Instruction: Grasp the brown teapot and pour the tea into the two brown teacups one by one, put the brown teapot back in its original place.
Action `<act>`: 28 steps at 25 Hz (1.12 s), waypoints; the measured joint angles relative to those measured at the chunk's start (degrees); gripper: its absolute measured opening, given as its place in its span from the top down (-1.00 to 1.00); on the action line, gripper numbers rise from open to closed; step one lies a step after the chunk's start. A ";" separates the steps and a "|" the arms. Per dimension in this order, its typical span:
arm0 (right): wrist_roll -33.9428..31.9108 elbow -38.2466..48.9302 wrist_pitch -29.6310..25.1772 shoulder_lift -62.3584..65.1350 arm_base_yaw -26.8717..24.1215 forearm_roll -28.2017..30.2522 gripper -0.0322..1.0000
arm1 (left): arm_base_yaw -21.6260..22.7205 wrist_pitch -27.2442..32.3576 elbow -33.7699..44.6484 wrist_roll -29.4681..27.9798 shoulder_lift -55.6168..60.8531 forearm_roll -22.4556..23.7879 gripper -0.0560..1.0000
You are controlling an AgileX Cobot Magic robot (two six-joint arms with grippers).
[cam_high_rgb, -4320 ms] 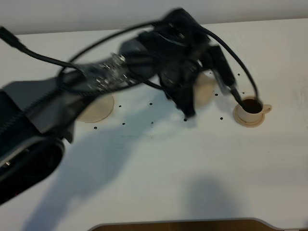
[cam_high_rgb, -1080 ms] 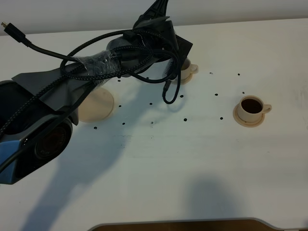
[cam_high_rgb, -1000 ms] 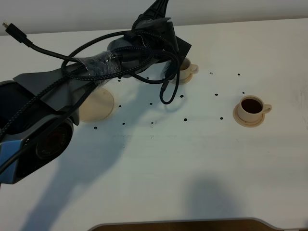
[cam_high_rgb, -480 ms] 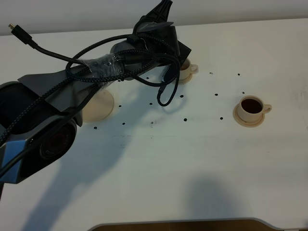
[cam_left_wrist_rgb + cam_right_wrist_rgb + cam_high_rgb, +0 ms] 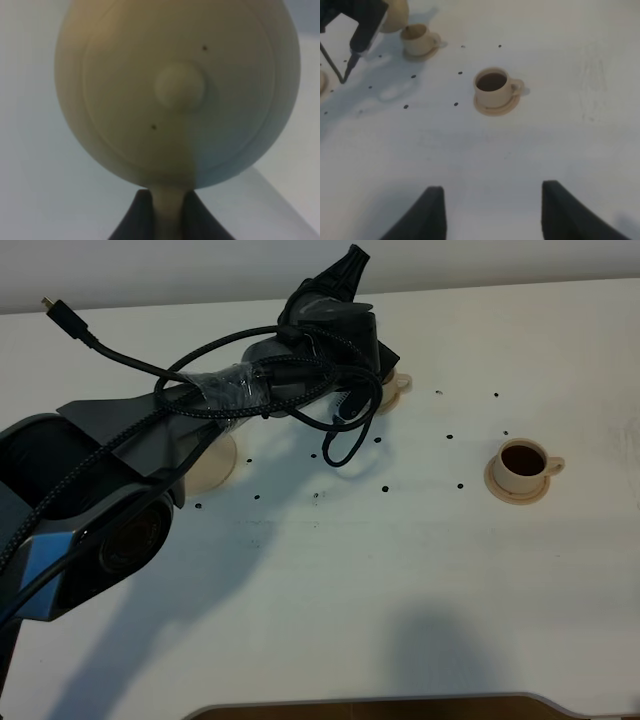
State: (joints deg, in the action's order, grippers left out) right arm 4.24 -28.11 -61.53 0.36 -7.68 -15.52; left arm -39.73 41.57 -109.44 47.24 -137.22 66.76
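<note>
At the table's [image 5: 530,145] far side, we're holding the teapot [image 5: 175,125] w/ the left gripper [image 5: 166,222]. Its fingers are pinching the loop handle [image 5: 168,200] from both sides, nothing else in them. The pot is hanging just above and beside the far cup [image 5: 419,39]; in the high view the arm is hiding nearly all of it. Meanwhile the right gripper [image 5: 492,187] is hovering wide open over bare table, gripping nothing.

Since the near cup [image 5: 522,465] is showing dark tea, we're judging it done. The far cup is looking brownish inside, but its level is too small to tell. So we're prob. working on pour no. 2, approx. two-thirds through.

To do it well, we're wanting a slow tilt, w/ the spout (not in view) sitting over the cup's mouth, not its rim. Nothing is securing the lid [image 5: 220,60], so a steep tilt is risking a slip. The pinch on the handle is thin, so the pot may swing. A loose cable [image 5: 345,440] is dangling near the cup, so we're minding that too. After levelling off, we're aiming for the big saucer [image 5: 215,465], well to the left and partly under the arm.
</note>
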 joint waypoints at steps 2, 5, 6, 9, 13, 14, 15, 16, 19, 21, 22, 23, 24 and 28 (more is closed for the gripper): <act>0.00 0.00 0.00 0.00 0.00 0.00 0.07 | -0.05 -0.11 0.00 -0.06 0.00 0.26 0.64; 0.00 0.00 0.00 0.00 0.00 0.00 0.07 | -0.05 -0.18 0.00 -0.06 0.00 0.74 0.64; 0.00 0.00 0.00 0.00 0.00 0.00 0.07 | -0.05 -0.31 0.00 -0.06 0.00 1.22 0.64; 0.00 0.00 0.00 0.00 0.00 0.00 0.07 | -0.10 -0.70 0.00 -0.06 0.00 2.23 0.64; 0.00 0.00 0.00 0.00 0.00 0.00 0.07 | -0.48 -0.82 0.00 -0.06 0.00 4.45 0.64; 0.00 0.00 0.00 0.00 0.00 0.00 0.07 | -0.48 -0.96 0.00 -0.06 0.00 4.69 0.64; 0.00 0.00 0.00 0.00 0.00 0.00 0.07 | -0.52 -1.15 0.00 -0.06 0.00 4.74 0.64; 0.00 0.00 0.00 0.00 0.00 0.00 0.07 | -0.52 -1.29 0.00 -0.06 0.00 4.82 0.64; 0.00 0.00 0.00 0.00 0.00 0.00 0.07 | -0.52 -1.54 0.00 -0.06 -0.06 4.92 0.64; 0.00 0.00 0.00 0.00 0.00 0.00 0.07 | -0.52 -1.72 0.00 -0.06 -0.06 5.36 0.64; 0.00 0.00 0.00 0.00 0.00 0.00 0.07 | -0.59 -1.71 0.00 -0.06 -0.11 5.76 0.64; 0.00 0.00 0.00 0.00 0.00 0.00 0.07 | -0.71 -1.71 0.00 -0.06 -0.11 6.20 0.64; 0.00 0.00 0.00 0.00 0.00 0.00 0.07 | -0.87 -1.71 0.00 -0.06 -0.11 6.52 0.64; 0.00 0.00 0.00 0.00 0.00 0.00 0.07 | -1.18 -2.32 0.00 -0.06 -0.11 7.53 0.64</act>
State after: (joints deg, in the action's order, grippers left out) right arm 4.24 -28.11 -61.53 0.36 -7.68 -15.52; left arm -40.91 39.24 -109.44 47.18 -137.33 74.29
